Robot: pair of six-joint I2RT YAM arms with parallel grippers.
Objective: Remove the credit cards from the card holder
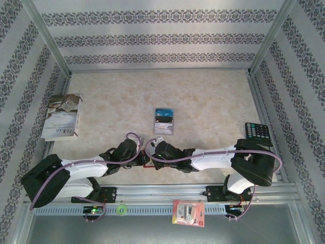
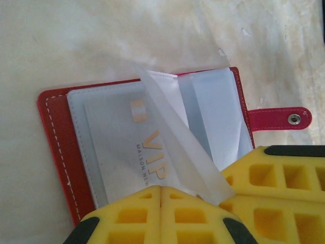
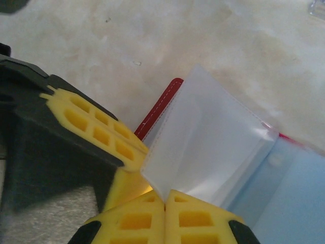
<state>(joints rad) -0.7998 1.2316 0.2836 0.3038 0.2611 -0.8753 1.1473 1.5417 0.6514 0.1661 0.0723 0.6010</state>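
Note:
The red card holder [image 2: 57, 147] lies open on the table, its grey-blue pockets up. A pale credit card [image 2: 127, 152] printed VIP sits in the left pocket. My left gripper [image 2: 161, 189] is shut on that card's near edge. My right gripper [image 3: 165, 195] is shut on the corner of a clear pocket sleeve [image 3: 208, 147] and holds it lifted off the holder [image 3: 157, 104]. Both grippers, left [image 1: 142, 158] and right [image 1: 152, 152], meet tip to tip at the table's near middle. One flat item, part blue and part dark, lies just beyond them.
A black calculator [image 1: 258, 132] sits at the right edge and a booklet [image 1: 62, 116] at the far left. On the near rail lie a red-and-white blister pack [image 1: 188, 212] and a small green ring [image 1: 121, 209]. The right gripper's yellow fingers [image 2: 274, 178] crowd the holder's near right corner.

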